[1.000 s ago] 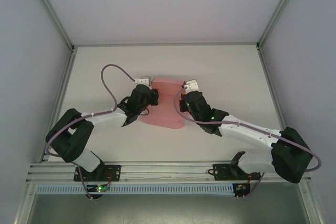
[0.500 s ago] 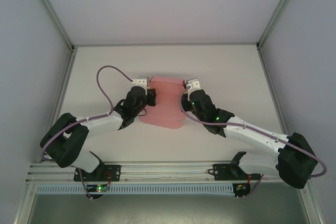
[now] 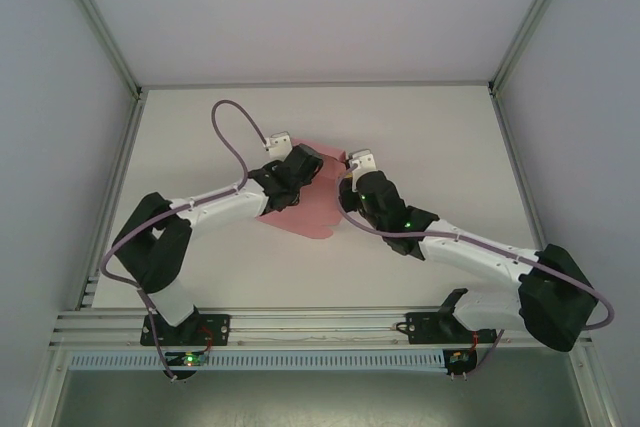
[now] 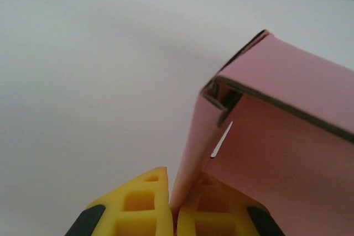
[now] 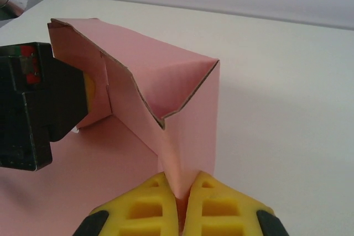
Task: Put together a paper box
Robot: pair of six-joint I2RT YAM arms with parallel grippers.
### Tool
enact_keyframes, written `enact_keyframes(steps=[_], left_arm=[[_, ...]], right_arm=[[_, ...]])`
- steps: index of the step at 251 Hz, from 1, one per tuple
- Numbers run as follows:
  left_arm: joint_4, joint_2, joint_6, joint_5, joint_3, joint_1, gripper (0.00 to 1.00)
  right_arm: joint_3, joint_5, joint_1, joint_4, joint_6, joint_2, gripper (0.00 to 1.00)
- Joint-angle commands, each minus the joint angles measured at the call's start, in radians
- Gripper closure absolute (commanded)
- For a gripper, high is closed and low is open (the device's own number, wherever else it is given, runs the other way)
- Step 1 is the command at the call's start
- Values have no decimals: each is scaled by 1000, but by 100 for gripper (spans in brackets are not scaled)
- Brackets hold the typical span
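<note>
Pink thin-card paper box [image 3: 312, 212], partly folded, is held up above the middle of the white table [image 3: 430, 137], between the two arms.

Left gripper [image 4: 172, 207]: clenched on the edge of a raised flap. Right gripper [image 5: 180, 193]: clenched on the upright end wall.

Risk: both pinches hold only thin edges. Diverging pulls could tear the card, flatten a crease or let a flap slip free.

Orientation: the folded wall's long axis appears to run roughly left–right between the grippers. Its hollow end faces the right gripper, and the flat panel spreads toward the near side.
</note>
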Motion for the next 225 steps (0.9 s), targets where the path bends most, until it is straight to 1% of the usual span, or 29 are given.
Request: enact_keyframes(steps=[1, 16, 26, 45, 56, 91, 106, 118, 133, 158, 163, 171, 200, 214, 225], left_arm=[[-257, 52, -139, -394, -10, 104, 100], [-181, 21, -79, -313, -38, 103, 100], [-47, -12, 25, -207, -89, 104, 100], [154, -77, 123, -33, -186, 104, 100], [206, -109, 131, 22, -223, 103, 100], [206, -164, 166, 96, -246, 103, 100], [231, -180, 186, 146, -261, 103, 95], [277, -193, 213, 197, -281, 103, 88], [310, -208, 219, 234, -299, 103, 82], [327, -232, 233, 288, -307, 104, 74], [333, -238, 239, 294, -310, 103, 72], [339, -245, 244, 300, -314, 104, 72], [323, -264, 254, 283, -317, 103, 64], [329, -279, 265, 301, -325, 103, 58], [354, -293, 280, 332, -338, 103, 51]], right_arm=[[2, 55, 17, 28, 19, -27, 100], [6, 57, 13, 31, 17, -12, 100], [7, 58, 6, 32, 18, -3, 100], [7, 47, -12, 39, 21, 8, 100], [6, 42, -20, 41, 22, 11, 100], [4, 32, -29, 40, 25, 10, 100], [4, 24, -29, 41, 24, 8, 100], [4, 17, -28, 41, 25, 8, 100], [1, 8, -27, 41, 29, 7, 100], [-1, 5, -27, 38, 30, 4, 100], [0, 5, -28, 40, 30, 2, 100], [-2, 4, -29, 41, 31, 1, 100], [-4, 5, -27, 42, 29, -9, 100], [-3, 5, -29, 35, 27, -9, 100], [1, 7, -29, 28, 25, -6, 100]])
